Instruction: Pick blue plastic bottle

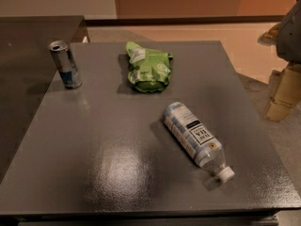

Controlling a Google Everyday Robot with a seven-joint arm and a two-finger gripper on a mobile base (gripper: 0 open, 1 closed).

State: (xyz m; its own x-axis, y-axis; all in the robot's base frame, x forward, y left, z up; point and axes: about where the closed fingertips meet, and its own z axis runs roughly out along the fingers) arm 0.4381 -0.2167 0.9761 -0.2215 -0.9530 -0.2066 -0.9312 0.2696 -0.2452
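Currently, the blue plastic bottle (195, 138) is lying on its side on the right half of the grey table (94, 173). Its white cap (226, 173) is pointing toward the near right corner and its base toward the middle. Lying flat like this, it is likely to roll sideways if nudged, so a grasp across the labelled body looks the safer choice. The tool (283, 95) is hanging at the right edge of the view, out past the table's right side and well apart from the bottle. It is carrying nothing, and it is wide open. A silver-and-blue can (65, 65) is standing upright at the far left of the table. A crumpled green bag (148, 67) is resting at the far middle. Both are sitting clear of the bottle, so neither seems to be crowding the approach. Judging by this, the pick is not yet begun, and the reach in from the right is looking open.
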